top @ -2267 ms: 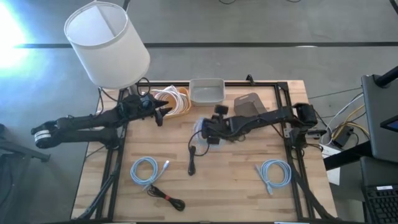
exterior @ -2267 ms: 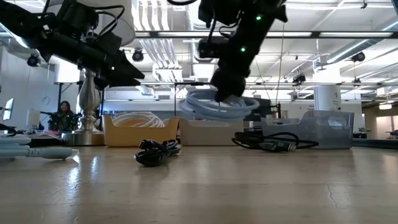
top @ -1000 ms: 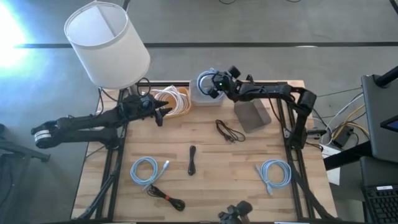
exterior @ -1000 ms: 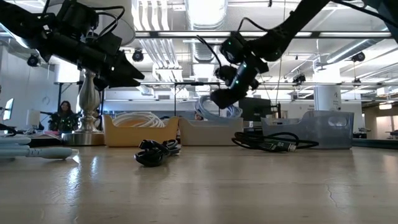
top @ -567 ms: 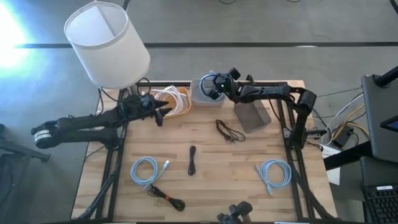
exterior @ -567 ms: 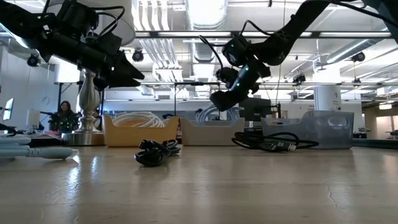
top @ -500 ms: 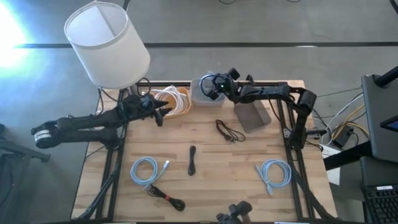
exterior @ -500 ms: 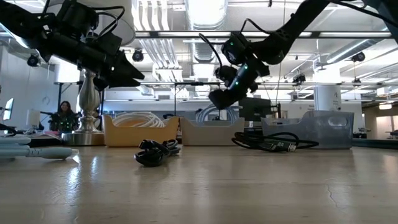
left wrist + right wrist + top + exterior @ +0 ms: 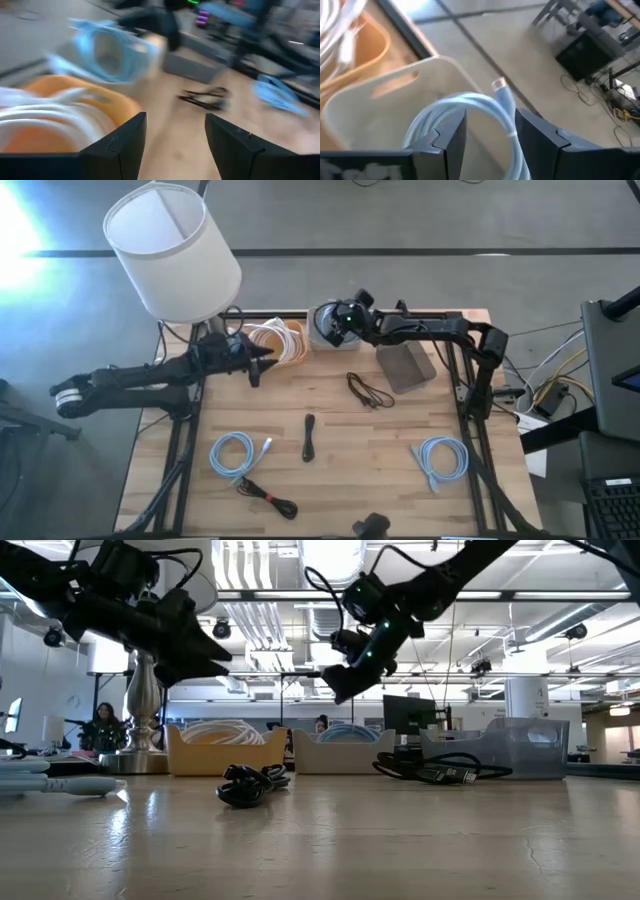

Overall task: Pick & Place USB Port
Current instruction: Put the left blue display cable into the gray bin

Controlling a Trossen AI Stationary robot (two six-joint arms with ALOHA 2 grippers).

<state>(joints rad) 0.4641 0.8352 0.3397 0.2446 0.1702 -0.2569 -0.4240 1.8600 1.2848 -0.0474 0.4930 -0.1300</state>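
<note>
The right gripper (image 9: pixel 334 321) is held above the white bin (image 9: pixel 322 332) at the far edge of the table (image 9: pixel 380 470), with its fingers spread apart and nothing between them. The light blue cable (image 9: pixel 470 117), coiled, is lying in that bin below the fingers; this placement fits a drop into the bin, judged from how the coil lies under the opened jaws. The left gripper (image 9: pixel 262 361) is held just beside the orange bin (image 9: pixel 285 352) of white cables (image 9: pixel 268 335), with its fingers wide apart and empty, and is already moving.

In the high view the coil is largely covered by the right gripper, so its place in the bin can barely be read there; in the right wrist view the coil and its metal plug (image 9: pixel 498 83) are plainly seen resting inside the bin's wall. In the low view the gripper's height above the bins is shown, and a blue rim of the coil (image 9: pixel 348 729) just shows over the bin's edge. From above, the other items are seen laid out: two more blue coils (image 9: pixel 233 452) (image 9: pixel 441 454), a black cable (image 9: pixel 366 392), a short black cable (image 9: pixel 308 436) and a grey box (image 9: pixel 404 367)
</note>
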